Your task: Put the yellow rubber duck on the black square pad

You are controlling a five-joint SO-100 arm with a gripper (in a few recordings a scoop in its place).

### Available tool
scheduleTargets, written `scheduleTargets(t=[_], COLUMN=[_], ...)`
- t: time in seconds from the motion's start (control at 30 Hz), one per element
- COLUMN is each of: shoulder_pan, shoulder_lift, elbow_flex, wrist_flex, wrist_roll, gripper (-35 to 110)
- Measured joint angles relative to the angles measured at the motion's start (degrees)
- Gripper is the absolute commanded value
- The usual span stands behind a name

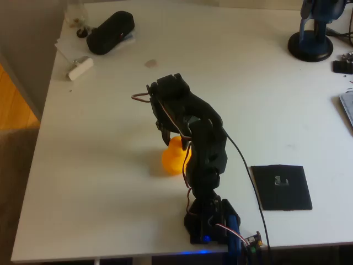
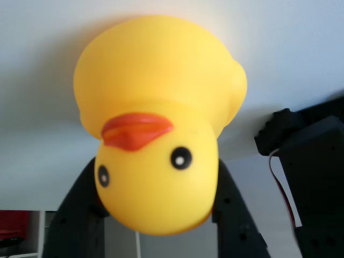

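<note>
The yellow rubber duck (image 2: 156, 107) looms close in the wrist view, beak and eyes facing the camera. Black fingers (image 2: 80, 215) press against both sides of its head, so my gripper (image 2: 156, 215) is shut on it. In the overhead view the duck (image 1: 172, 158) is near the table's middle, partly hidden under the black arm, with the gripper (image 1: 175, 144) over it. The duck is touching the table. The black square pad (image 1: 281, 186), with a pale mark at its centre, lies flat to the right near the front edge, well apart from the duck.
A black oblong pouch (image 1: 110, 32) and a small white object (image 1: 80, 67) lie at the back left on papers. A dark blue round-based stand (image 1: 311, 44) is at the back right. A cable (image 1: 248, 165) runs from the arm past the pad's left edge.
</note>
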Motion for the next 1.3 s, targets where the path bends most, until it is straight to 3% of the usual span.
scheduleTargets(t=[0.33,0.73,1.3], shoulder_pan=[0.4,2.1,49.2], shoulder_lift=[15.6,36.3,38.8], elbow_flex=[-3.8,-4.4,-3.5], wrist_flex=[1.5,13.7,14.1], wrist_roll=[0.4,9.8,6.1], gripper=[10,10,10])
